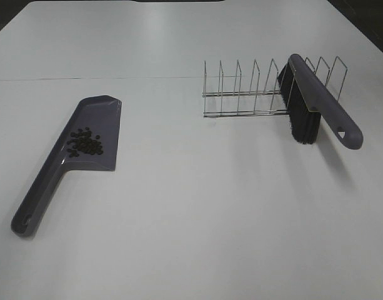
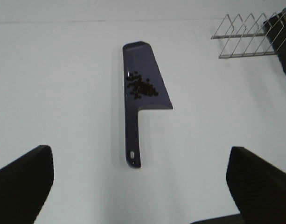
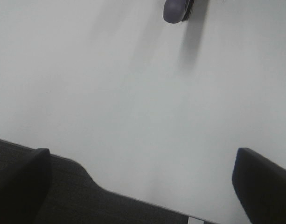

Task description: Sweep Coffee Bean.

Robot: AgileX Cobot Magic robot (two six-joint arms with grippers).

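The coffee beans (image 1: pixel 85 142) lie in a small dark cluster inside a purple dustpan (image 1: pixel 94 122) on the left of the white table; its long handle (image 1: pixel 38 200) points toward the front edge. They also show in the left wrist view (image 2: pixel 142 87), in the pan (image 2: pixel 145 60). A purple brush (image 1: pixel 319 94) with black bristles (image 1: pixel 302 122) rests tilted in a wire rack (image 1: pixel 253 90) at the right. My left gripper (image 2: pixel 142 186) is open and empty, well back from the pan's handle. My right gripper (image 3: pixel 142 186) is open and empty near the table's edge; the brush handle's end (image 3: pixel 177 10) lies far ahead.
The white table (image 1: pixel 197 212) spreads around the pan and rack. The wire rack also shows in the left wrist view (image 2: pixel 245 37). Neither arm appears in the exterior high view. The dark floor (image 3: pixel 63 196) lies past the table's edge.
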